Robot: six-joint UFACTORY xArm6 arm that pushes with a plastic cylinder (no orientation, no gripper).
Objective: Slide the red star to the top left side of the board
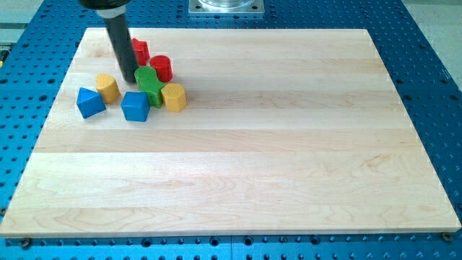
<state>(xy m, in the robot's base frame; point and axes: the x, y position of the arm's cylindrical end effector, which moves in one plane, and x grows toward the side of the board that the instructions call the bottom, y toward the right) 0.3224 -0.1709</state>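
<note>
The red star (140, 51) lies near the board's upper left, partly hidden behind my dark rod. My tip (128, 78) rests on the board just below and left of the red star, close to the left side of the green star (149, 84). A red cylinder (161, 68) stands right of the red star and touches the green star's upper edge.
A yellow hexagon (174, 97) sits right of the green star. A blue cube (135, 106) lies below my tip. A yellow block (107, 87) and a blue triangular block (90, 102) lie to the left. The wooden board (253, 166) rests on a blue perforated table.
</note>
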